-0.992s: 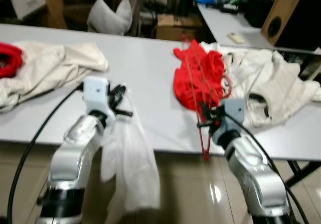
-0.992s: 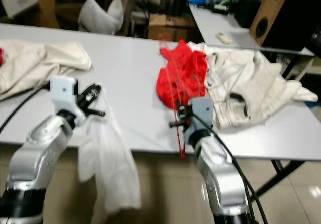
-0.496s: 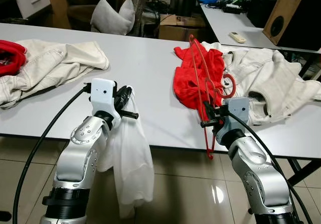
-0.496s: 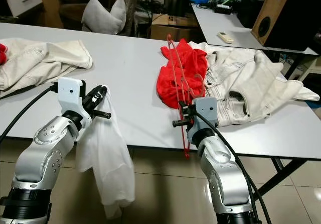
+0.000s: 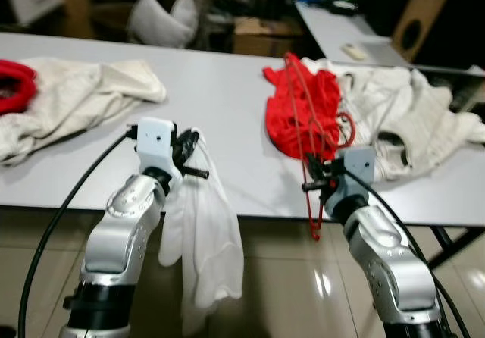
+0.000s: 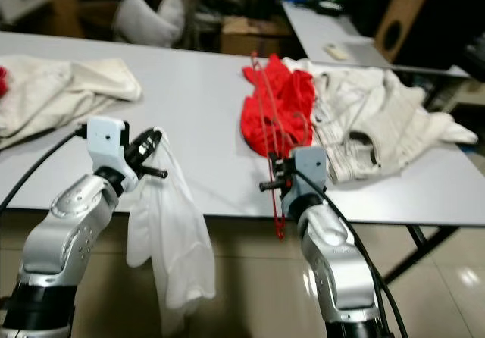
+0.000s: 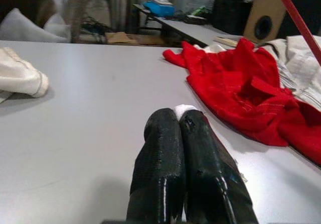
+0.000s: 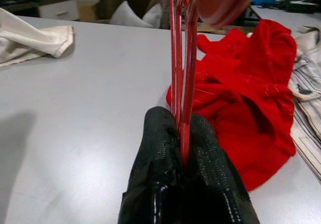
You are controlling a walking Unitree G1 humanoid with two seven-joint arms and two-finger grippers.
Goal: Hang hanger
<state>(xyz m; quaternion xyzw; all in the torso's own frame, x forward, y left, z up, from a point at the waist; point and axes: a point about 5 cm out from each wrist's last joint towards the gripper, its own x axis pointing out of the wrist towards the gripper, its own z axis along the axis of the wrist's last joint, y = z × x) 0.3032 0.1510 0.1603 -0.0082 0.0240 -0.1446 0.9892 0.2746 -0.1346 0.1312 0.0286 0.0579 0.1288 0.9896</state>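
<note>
My right gripper (image 5: 314, 184) is shut on a red wire hanger (image 5: 309, 129), held upright over the front edge of the grey table (image 5: 220, 111). In the right wrist view the hanger's bars (image 8: 180, 68) run up from between the black fingers (image 8: 159, 148). My left gripper (image 5: 189, 156) is shut on a white garment (image 5: 203, 236) that hangs down past the table's front edge. In the left wrist view a bit of white cloth (image 7: 183, 109) pokes out between the closed fingers (image 7: 160, 148). A red garment (image 5: 299, 114) lies on the table behind the hanger.
Cream clothes lie at the table's left (image 5: 72, 99) and right (image 5: 409, 118). A second table (image 5: 341, 35) with small items, a wooden speaker (image 5: 420, 8), a cardboard box (image 5: 258, 39) and a pillow (image 5: 159, 20) stand behind. Glossy tile floor (image 5: 288, 285) lies below.
The camera shifted slightly and the picture is more blurred. Both grippers keep their hold; the white garment has swung a little.
</note>
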